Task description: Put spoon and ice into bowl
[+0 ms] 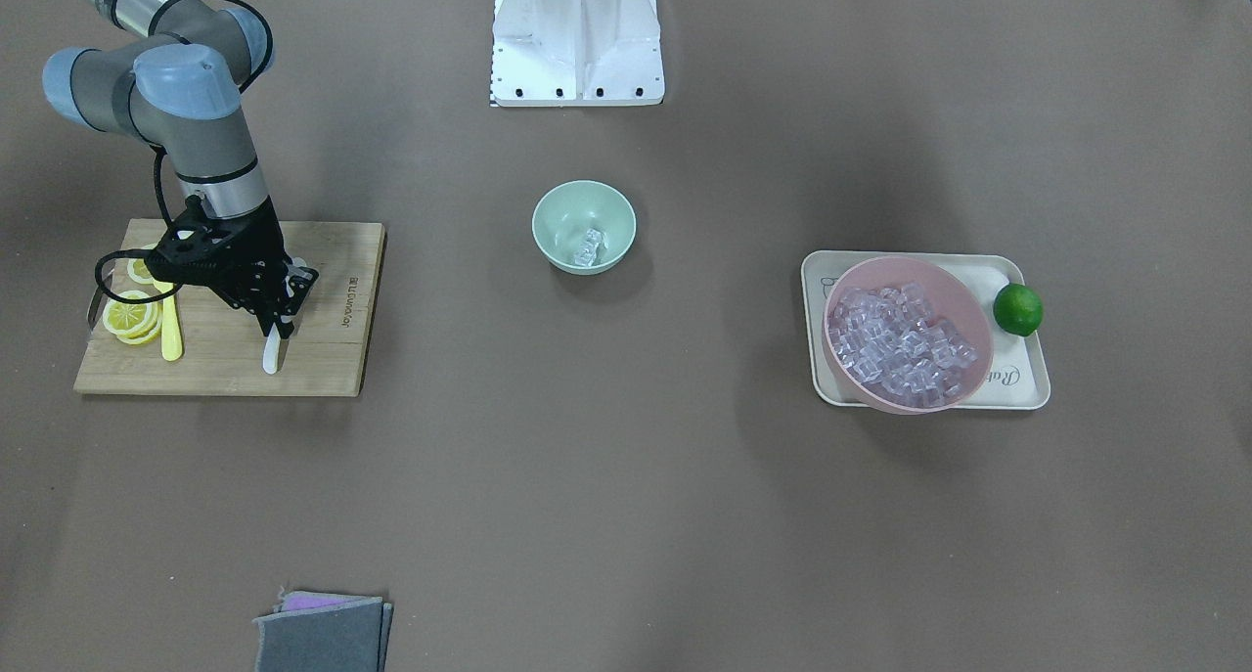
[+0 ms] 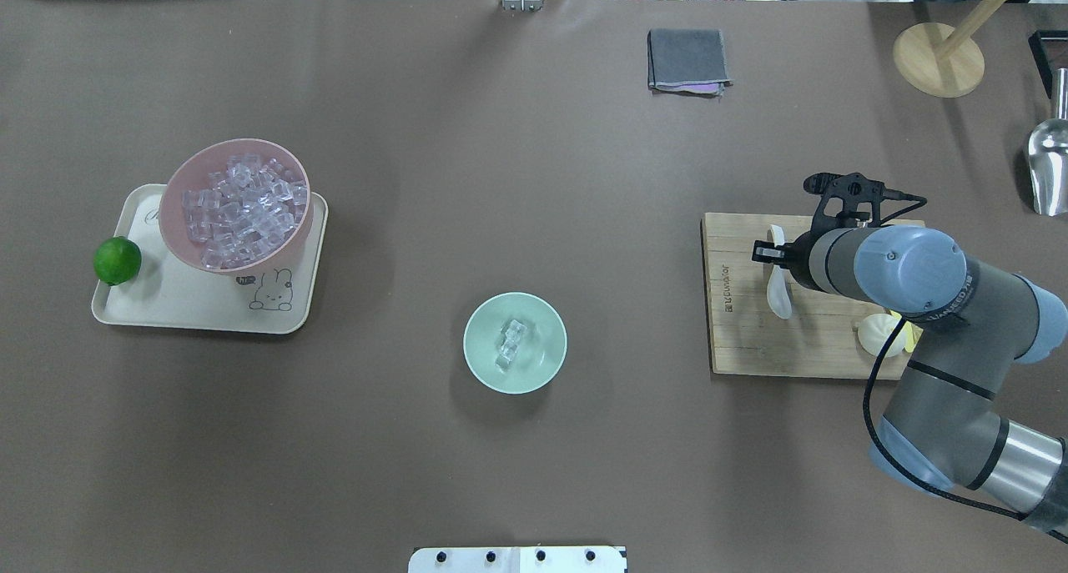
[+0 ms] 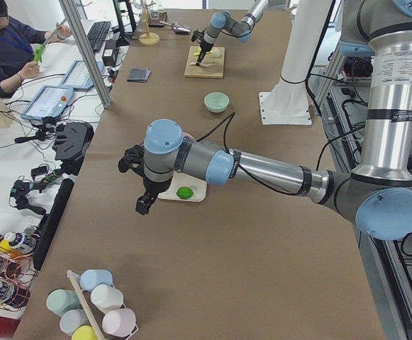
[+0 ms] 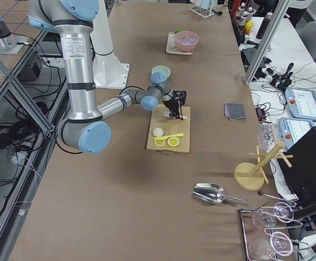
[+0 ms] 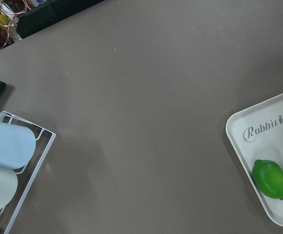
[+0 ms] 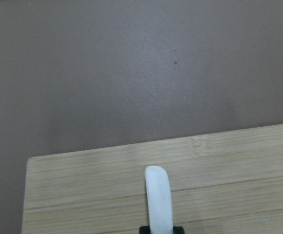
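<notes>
The white spoon (image 1: 271,354) lies on a wooden cutting board (image 1: 323,349). It also shows in the overhead view (image 2: 781,294) and the right wrist view (image 6: 159,200). My right gripper (image 1: 279,315) stands over the board with its fingers closed across the spoon's middle. The mint-green bowl (image 1: 562,202) sits mid-table and holds a few ice cubes (image 2: 511,344). Most of the ice (image 1: 905,344) is heaped in a pink bowl (image 2: 179,181) on a cream tray (image 2: 192,306). My left gripper (image 3: 142,205) hangs over bare table beside the tray; I cannot tell whether it is open or shut.
A lime (image 2: 117,260) lies on the tray's outer end. Lemon slices (image 1: 132,315) and a yellow knife (image 1: 171,335) lie on the board. A grey cloth (image 2: 686,58), a wooden stand (image 2: 939,60) and a metal scoop (image 2: 1047,168) sit at the far side. A cup rack (image 5: 5,146) stands near the left gripper.
</notes>
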Tool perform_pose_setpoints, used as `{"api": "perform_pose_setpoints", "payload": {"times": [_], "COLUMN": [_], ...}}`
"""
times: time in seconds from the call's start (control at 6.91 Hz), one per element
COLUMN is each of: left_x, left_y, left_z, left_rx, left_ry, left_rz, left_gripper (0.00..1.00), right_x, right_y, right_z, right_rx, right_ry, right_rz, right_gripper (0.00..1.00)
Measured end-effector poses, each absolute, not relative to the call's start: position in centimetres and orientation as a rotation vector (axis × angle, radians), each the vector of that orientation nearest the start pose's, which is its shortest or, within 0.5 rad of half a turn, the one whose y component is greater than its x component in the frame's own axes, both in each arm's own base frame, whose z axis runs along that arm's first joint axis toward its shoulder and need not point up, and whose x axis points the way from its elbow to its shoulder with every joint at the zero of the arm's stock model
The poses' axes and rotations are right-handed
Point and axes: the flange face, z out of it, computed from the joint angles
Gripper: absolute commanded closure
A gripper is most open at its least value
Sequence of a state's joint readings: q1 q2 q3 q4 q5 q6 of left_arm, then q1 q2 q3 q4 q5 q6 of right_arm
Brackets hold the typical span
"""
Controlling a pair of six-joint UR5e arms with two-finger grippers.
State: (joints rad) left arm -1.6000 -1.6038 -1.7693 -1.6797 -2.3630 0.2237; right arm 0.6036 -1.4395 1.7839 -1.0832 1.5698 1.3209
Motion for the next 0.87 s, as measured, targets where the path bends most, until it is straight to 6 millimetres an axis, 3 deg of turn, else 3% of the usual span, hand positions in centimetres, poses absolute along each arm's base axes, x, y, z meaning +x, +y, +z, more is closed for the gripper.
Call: {"api": "perform_pose_setpoints", "payload": {"times": [0.29, 0.58, 0.87], "left_x": [-7.7, -7.7, -7.8], "left_y": [-51.1, -51.3, -51.3], "left_z": [53.3, 55.2, 56.2], "left_rx": [0.412, 0.374, 0.349], "left_ry": [0.742, 0.745, 0.748], "left_rz": [0.313, 0.295, 0.282], "left_gripper": [0.01, 0.01, 0.01], "right_x": [-40.0, -40.9, -44.2], "right_y": [-43.7, -44.0, -42.7], "right_z": [41.1, 35.4, 28.9], "right_rx": [0.346, 0.281, 0.207], "right_ry": [-0.785, -0.757, -0.726], "right_rz": [0.345, 0.448, 0.572], "right_gripper": [1.00, 1.00, 1.00]}}
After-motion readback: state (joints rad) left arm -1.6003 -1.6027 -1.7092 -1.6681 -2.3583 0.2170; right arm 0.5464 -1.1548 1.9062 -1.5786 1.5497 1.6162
